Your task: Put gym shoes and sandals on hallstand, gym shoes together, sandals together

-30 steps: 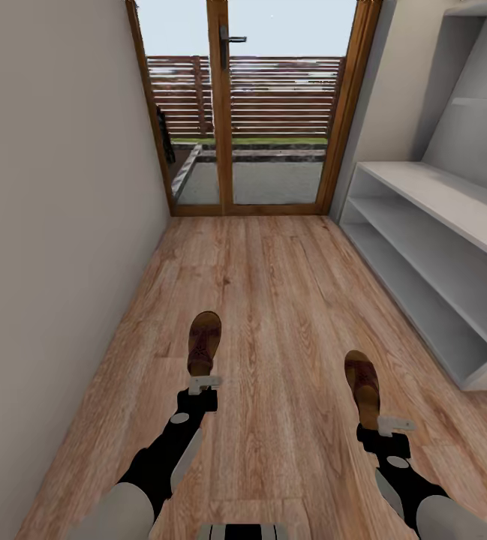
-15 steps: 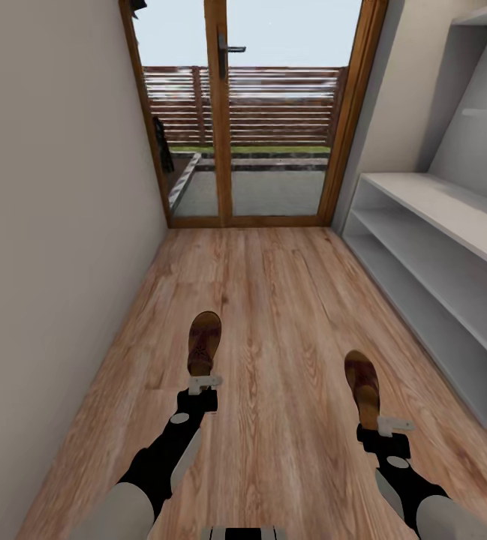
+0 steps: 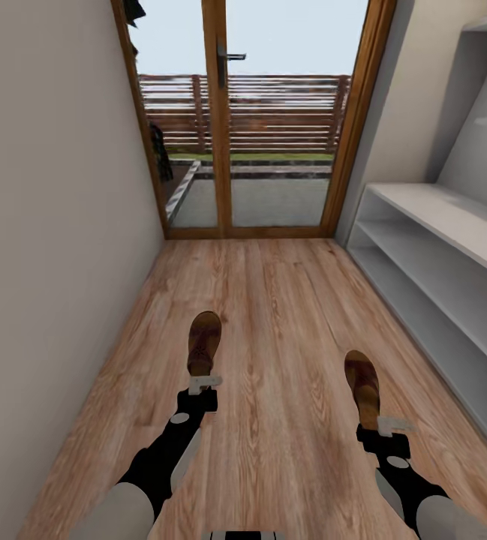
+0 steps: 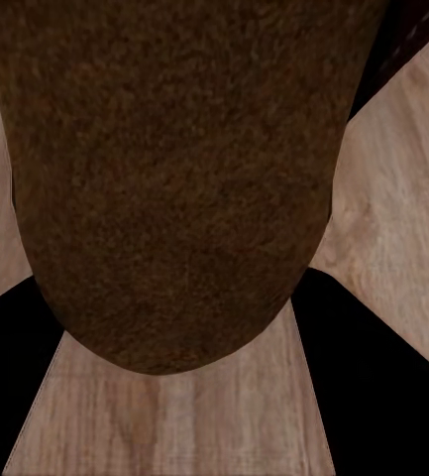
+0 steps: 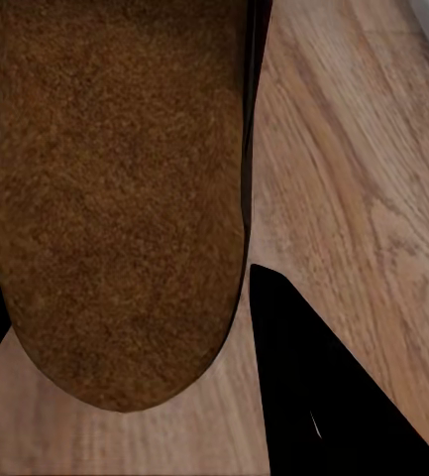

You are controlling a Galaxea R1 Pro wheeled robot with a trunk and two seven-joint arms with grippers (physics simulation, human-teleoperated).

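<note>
Nearest the robot, each arm carries one brown sandal by its heel end: the left end effector is pinched on the left sandal, and the right end effector is pinched on the right sandal, both held out above the corridor floor with toes pointing toward the door. In the wrist views the rough brown footbed of each sandal runs out between the dark fingers, with wood planks beneath. These look light and fairly flexible — a grip at the heel lets the toe droop, so a firm hold well onto the sole seems wise, and the grainy footbed should resist slipping. Further off at the right stands the hallstand; its flat top and the open shelves below appear bare. Beyond it, the glazed door closes the corridor — the gym shoes are nowhere in these pictures.
</note>
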